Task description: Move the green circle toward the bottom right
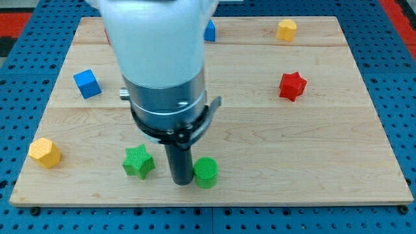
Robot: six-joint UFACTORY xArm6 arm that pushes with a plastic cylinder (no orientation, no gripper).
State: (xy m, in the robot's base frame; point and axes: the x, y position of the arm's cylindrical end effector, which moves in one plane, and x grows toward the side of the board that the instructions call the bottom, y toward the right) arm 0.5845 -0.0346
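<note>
- Where the straight dark rod comes down out of the grey-and-white arm housing, my tip [181,182] rests on the pale wooden board [338,162] near the view's bottom edge; it is a bare rod end with no fingers, so there is nothing to open, close or grasp.
- The green ribbed plastic circle [207,172] stands just to the view's right of my tip, so close that they seem to touch, though I cannot tell for certain.
- The green ribbed plastic star [138,161] lies near my tip on the view's left, apart from it.
- The yellow plastic hexagonal block [45,153] sits well to the view's left of my tip, close to the board's left edge.
- The blue plastic cube [86,84] lies up and to the view's left of my tip, well apart.
- The red plastic star [292,86] is up and to the view's right of my tip, well apart.
- A yellow plastic heart-shaped block [286,29] sits near the board's top edge, far up and right of my tip.
- A second blue plastic block [209,30] shows only partly beside the arm housing at the view's top; its shape cannot be made out.
- The board lies on a blue perforated table [19,97].
</note>
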